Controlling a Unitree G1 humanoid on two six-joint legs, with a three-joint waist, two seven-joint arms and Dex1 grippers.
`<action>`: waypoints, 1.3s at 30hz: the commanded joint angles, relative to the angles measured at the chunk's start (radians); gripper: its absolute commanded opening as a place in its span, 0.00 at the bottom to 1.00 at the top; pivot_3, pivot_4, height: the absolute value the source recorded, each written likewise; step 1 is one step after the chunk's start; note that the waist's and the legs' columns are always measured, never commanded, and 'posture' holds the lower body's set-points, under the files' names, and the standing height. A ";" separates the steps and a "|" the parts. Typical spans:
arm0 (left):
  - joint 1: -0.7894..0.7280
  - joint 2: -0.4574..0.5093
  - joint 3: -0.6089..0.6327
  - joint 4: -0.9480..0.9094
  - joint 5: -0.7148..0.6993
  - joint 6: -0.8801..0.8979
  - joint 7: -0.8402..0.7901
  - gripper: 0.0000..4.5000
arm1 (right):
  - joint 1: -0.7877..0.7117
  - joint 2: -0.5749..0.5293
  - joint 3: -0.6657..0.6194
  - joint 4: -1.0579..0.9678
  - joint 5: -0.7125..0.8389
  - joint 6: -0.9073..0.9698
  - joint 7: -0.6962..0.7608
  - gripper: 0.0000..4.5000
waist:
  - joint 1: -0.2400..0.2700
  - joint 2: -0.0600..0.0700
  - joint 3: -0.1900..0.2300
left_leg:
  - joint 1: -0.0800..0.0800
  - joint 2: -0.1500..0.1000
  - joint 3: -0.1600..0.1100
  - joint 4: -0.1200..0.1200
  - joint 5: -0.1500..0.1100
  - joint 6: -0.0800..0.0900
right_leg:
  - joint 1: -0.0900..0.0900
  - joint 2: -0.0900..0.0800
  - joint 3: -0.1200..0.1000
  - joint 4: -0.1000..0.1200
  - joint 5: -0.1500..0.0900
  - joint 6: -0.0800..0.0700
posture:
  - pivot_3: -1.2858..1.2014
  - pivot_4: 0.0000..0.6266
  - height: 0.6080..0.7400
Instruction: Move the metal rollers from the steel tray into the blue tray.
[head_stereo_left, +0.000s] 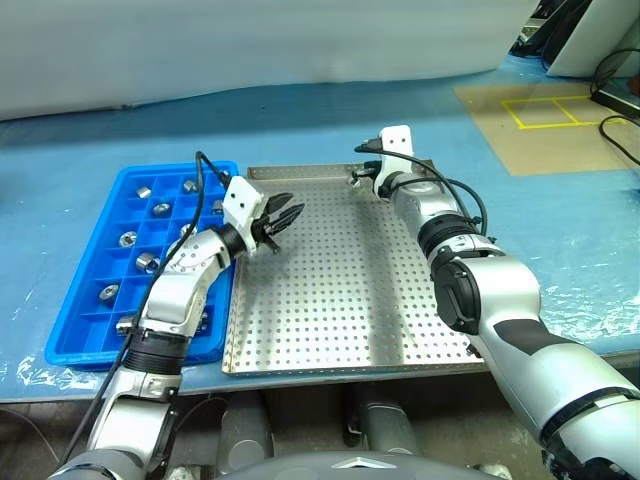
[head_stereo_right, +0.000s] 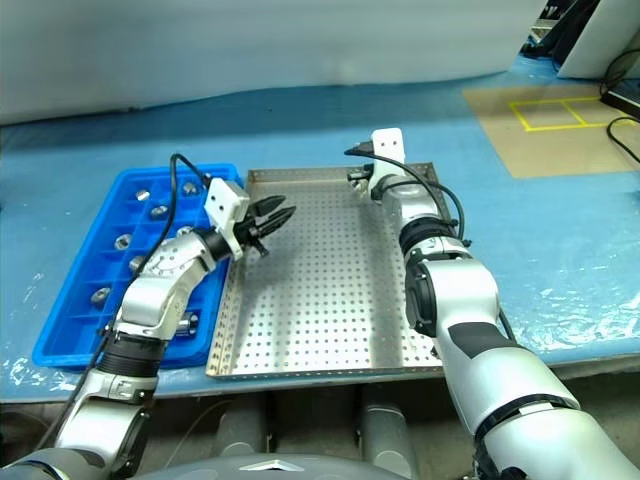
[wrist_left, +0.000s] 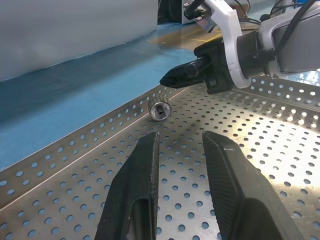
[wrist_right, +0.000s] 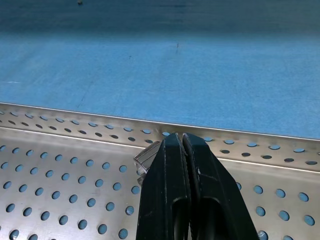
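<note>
The steel tray (head_stereo_left: 340, 300) lies in the middle of the table, with the blue tray (head_stereo_left: 95, 350) against its left side. Several metal rollers (head_stereo_left: 128, 238) sit in the blue tray's compartments. One roller (wrist_left: 160, 110) lies on the steel tray's floor against the far rim. My right gripper (head_stereo_left: 357, 178) is shut with nothing between its fingers. Its tip hovers just above and beside that roller (wrist_right: 147, 156). My left gripper (head_stereo_left: 290, 213) is open and empty over the steel tray's left part, pointing toward the roller from a distance.
The table is covered in blue plastic sheeting. A brown board with yellow tape (head_stereo_left: 540, 120) and black cables (head_stereo_left: 615, 90) lie at the back right. The blue tray's near compartments (head_stereo_left: 85, 325) hold some rollers.
</note>
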 joint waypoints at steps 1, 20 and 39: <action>-0.023 -0.002 0.004 -0.004 -0.003 -0.029 -0.006 0.32 | 0.005 -0.008 0.008 -0.036 0.004 -0.036 0.019 0.13 | 0.000 0.000 0.000 | 0.000 0.000 0.000 0.000 0.000 0.000 | 0.000 0.000 0.000 0.000 0.000 0.000 | 0.50 0.24 1.00; -0.014 0.002 0.004 -0.017 0.000 -0.024 0.004 0.32 | 0.045 -0.006 0.061 0.001 -0.034 -0.032 0.043 1.00 | 0.001 0.000 0.000 | 0.000 0.000 0.000 0.000 0.000 0.000 | 0.000 0.000 0.000 0.000 0.000 0.000 | 0.50 0.24 1.00; -0.008 0.000 0.001 -0.024 0.000 -0.019 0.000 0.32 | 0.038 0.027 0.049 0.016 -0.035 -0.083 -0.018 1.00 | 0.001 0.000 0.000 | 0.000 0.000 0.000 0.000 0.000 0.000 | 0.000 0.000 0.000 0.000 0.000 0.000 | 0.50 0.24 1.00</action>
